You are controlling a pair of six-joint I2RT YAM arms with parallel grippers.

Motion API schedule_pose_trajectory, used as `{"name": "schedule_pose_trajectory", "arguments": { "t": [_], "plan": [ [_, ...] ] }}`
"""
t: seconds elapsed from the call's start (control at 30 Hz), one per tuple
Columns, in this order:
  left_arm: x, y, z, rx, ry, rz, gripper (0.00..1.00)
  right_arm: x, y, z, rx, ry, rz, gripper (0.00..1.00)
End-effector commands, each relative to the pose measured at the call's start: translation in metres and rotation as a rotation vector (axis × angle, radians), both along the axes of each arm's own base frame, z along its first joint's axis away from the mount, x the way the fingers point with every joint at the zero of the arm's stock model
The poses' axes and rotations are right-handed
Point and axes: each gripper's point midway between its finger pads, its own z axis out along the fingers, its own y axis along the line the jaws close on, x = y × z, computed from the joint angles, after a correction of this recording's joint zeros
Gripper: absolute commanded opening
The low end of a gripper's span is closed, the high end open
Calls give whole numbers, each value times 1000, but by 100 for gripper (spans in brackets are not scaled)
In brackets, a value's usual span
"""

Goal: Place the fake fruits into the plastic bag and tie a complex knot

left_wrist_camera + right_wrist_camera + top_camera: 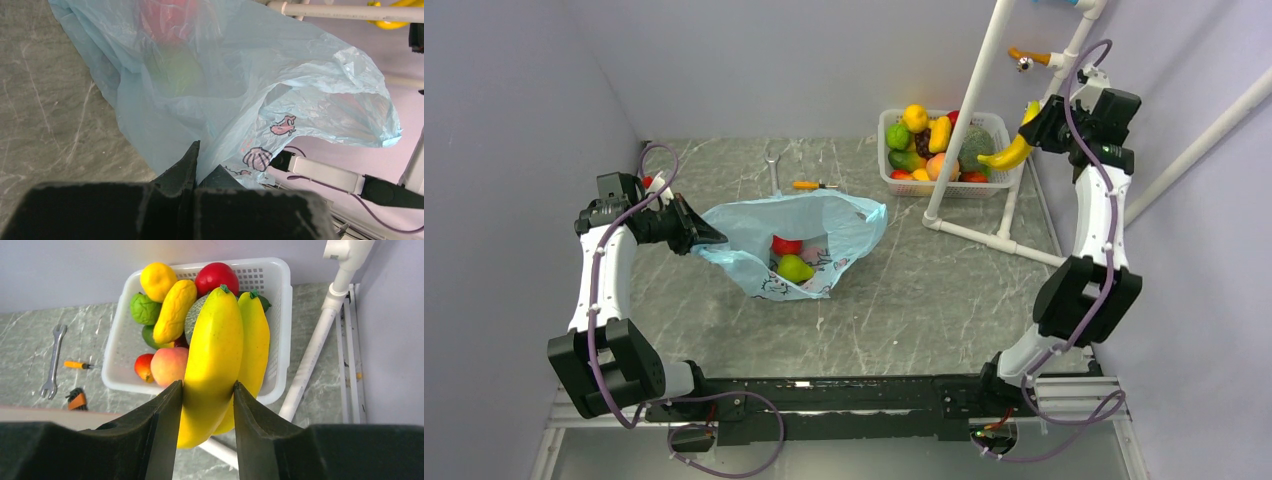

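Nearest the overhead camera, a black rail lines the near edge of the desk; mid-desk, the left tool pinches the left rim of the plastic bag, a red fruit and green fruit inside. Above the far right corner, the right tool grips the bananas beside the basket; the bag lies leftward, nearer and lower, closer to the left arm. Left wrist: jaws shut on crinkly pale-blue film. Right wrist: two glossy yellow bananas, green-tipped, point lengthwise straight out between the fingers.
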Motion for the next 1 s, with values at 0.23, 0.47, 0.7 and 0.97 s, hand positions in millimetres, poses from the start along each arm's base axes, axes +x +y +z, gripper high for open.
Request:
{"name": "schedule_pose_trajectory", "arguments": {
  "t": [0.23, 0.47, 0.7, 0.97],
  "plan": [
    [1, 1, 15, 16, -60, -8, 0, -118, 41, 34, -98, -13, 71, 0],
    [-1, -1, 13, -2, -46, -9, 0, -198, 116, 68, -21, -106, 319, 0],
    [1, -2, 11, -18, -36, -6, 0, -232, 218, 129, 11, -295, 633, 0],
    [-1, -3, 4, -25, -22, -3, 0, -264, 332, 184, -61, -556, 1025, 0]
  ]
}}
